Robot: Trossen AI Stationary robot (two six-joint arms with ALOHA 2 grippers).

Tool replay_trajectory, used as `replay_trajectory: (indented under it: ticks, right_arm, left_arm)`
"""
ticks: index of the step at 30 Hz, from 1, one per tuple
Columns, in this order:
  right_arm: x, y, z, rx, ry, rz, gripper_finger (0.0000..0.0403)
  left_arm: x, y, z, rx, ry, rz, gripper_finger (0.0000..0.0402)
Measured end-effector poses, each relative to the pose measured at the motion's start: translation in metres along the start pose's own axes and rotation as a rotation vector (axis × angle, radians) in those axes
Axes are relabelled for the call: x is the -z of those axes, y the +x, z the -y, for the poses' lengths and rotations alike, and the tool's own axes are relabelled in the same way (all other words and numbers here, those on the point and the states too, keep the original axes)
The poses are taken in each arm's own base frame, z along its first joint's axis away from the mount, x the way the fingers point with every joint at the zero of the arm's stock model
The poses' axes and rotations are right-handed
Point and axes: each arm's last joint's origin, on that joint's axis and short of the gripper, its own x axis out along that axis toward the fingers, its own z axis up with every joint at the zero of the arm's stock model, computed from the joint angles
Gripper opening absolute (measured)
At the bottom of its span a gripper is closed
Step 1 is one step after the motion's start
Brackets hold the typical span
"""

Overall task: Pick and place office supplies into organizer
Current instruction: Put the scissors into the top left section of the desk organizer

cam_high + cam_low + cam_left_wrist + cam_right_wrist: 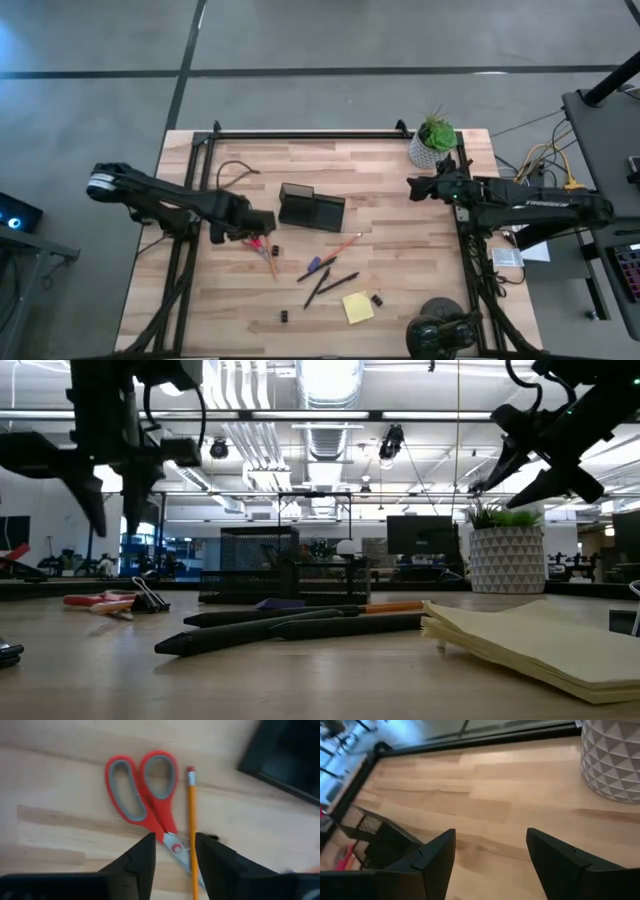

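Right under the left claw (174,851), parted and empty, the red-handled scissors (145,802) look stiff and slick, so I'd pinch near the pivot.

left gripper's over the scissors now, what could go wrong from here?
1. The orange pencil lies tight against the red-handled scissors right where the open left gripper hovers; closing there may pinch both or push the pencil aside.
2. The fingers straddle the pivot and blades, not the handles, so the scissors might swing or slip once lifted.
3. The organizer sits close to the gripper, so the dangling handles may catch its wall.
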Motion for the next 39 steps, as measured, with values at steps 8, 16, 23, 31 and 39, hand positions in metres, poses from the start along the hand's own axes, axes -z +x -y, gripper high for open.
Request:
replay_trajectory:
  ticks: [8, 16, 23, 31, 39]
  right_arm:
    - [-0.001, 0.009, -0.009, 0.051, -0.017, -0.026, 0.0237]
    - [0.004, 0.021, -0.014, 0.100, -0.095, -0.048, 0.0240]
    - [0.009, 0.029, -0.015, 0.144, -0.141, -0.067, 0.0240]
    - [0.010, 0.032, -0.016, 0.163, -0.154, -0.066, 0.0240]
    - [0.008, 0.031, -0.018, 0.156, -0.149, -0.061, 0.0238]
  left_arm:
    - [0.001, 0.014, -0.002, -0.057, -0.124, 0.057, 0.0132]
    - [-0.005, 0.031, -0.016, -0.072, -0.251, 0.093, 0.0132]
    - [-0.008, 0.050, -0.017, -0.001, -0.312, 0.060, 0.0132]
    - [-0.017, 0.063, -0.021, -0.058, -0.341, 0.097, 0.0132]
    - [-0.017, 0.072, -0.025, -0.088, -0.324, 0.106, 0.0131]
